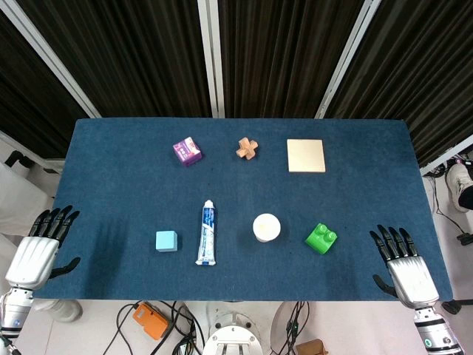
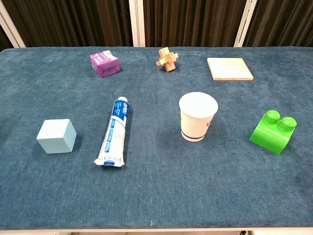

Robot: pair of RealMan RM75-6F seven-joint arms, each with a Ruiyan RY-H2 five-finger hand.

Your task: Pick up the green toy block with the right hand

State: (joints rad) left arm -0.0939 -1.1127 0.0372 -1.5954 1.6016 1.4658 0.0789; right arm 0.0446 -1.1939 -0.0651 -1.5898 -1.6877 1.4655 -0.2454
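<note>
Currently the green two-studded plastic toy block [image 1: 321, 238] lies tilted, its long axis slanting right and toward the robot; the right hand [image 1: 403, 264] rests nearby, fingers spread, holding nothing.

The chest view left out both robot hands, and print on the toothpaste tube [image 2: 113, 133] was too small to read.

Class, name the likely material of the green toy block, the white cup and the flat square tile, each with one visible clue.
Green toy block: likely plastic, with a glossy, evenly coloured surface. White cup: probably paper, matte with a thin rim. Flat square tile: seemingly wood, pale tan and unpainted.
</note>
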